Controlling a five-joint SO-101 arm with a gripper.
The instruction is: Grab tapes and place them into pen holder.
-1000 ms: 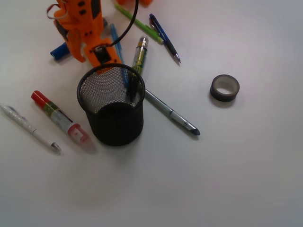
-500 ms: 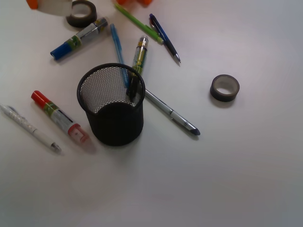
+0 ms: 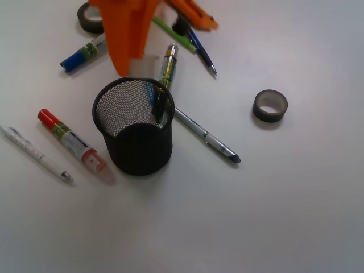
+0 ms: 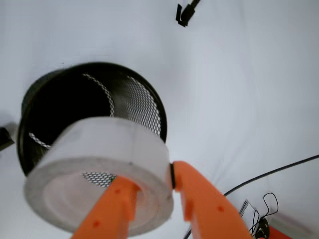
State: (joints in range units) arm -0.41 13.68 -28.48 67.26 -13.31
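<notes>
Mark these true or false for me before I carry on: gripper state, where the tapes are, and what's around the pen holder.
1. The gripper holds the whitish tape above the pen holder. True.
2. A dark tape lies on the table right of the pen holder in the front view. True.
3. The pen holder lies tipped on its side. False: it stands upright.
4. The red-capped marker is inside the pen holder. False: it lies on the table to its left.
5. Another dark tape lies near the top left edge. True.
</notes>
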